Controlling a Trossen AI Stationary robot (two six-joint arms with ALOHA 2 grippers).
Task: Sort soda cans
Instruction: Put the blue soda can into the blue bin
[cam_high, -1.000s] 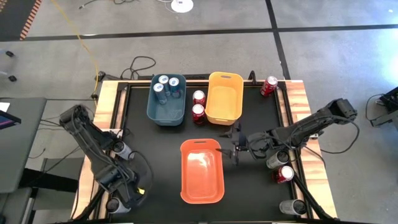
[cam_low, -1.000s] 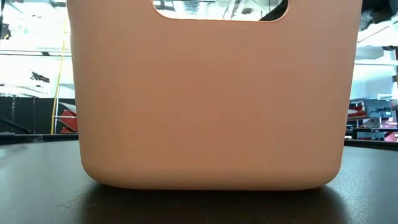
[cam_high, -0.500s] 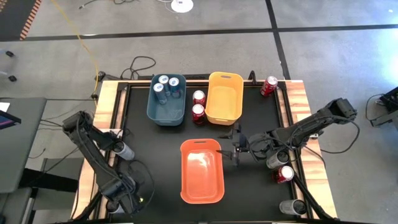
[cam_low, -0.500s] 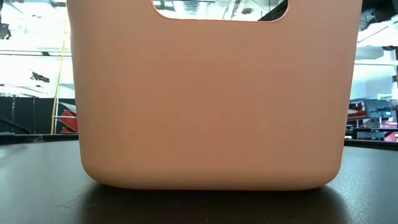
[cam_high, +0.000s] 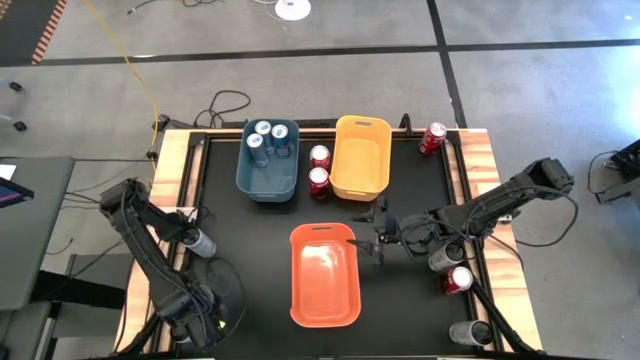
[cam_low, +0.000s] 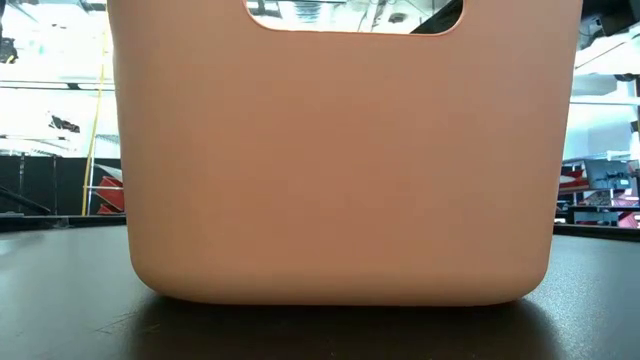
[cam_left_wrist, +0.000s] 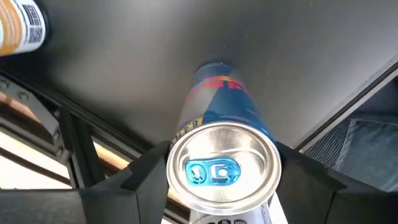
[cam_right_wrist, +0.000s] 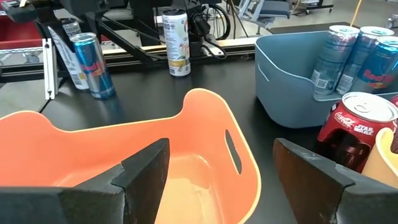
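A blue soda can (cam_left_wrist: 222, 127) stands upright on its base on the black table, at the near left corner. My left gripper (cam_high: 195, 322) points down over it, shut on it. My right gripper (cam_high: 378, 240) hangs open at the orange bin's (cam_high: 325, 275) far right corner, with nothing between its fingers. Three blue cans (cam_high: 270, 140) stand in the blue bin (cam_high: 268, 178). Two red cans (cam_high: 319, 168) stand between that bin and the yellow bin (cam_high: 362, 158). My left gripper has the blue can's upper wall, just under the silver rim (cam_left_wrist: 175, 167), between its two fingers (cam_left_wrist: 146, 182), one on each side. The fingers come from above, pointing down. The can stands upright with its base on the table.
A white and yellow can (cam_right_wrist: 176, 42) stands by the left edge. On the right side are a red can (cam_high: 432, 138) at the far corner, a silver can (cam_high: 440, 258), a red can (cam_high: 459, 280) and a grey can (cam_high: 470, 333). The orange bin's wall (cam_low: 340, 160) fills the low view.
My left gripper has swung toward the table's near left corner and come down over the can there, and has just shut on it. The right arm and the cans have stayed where they were.
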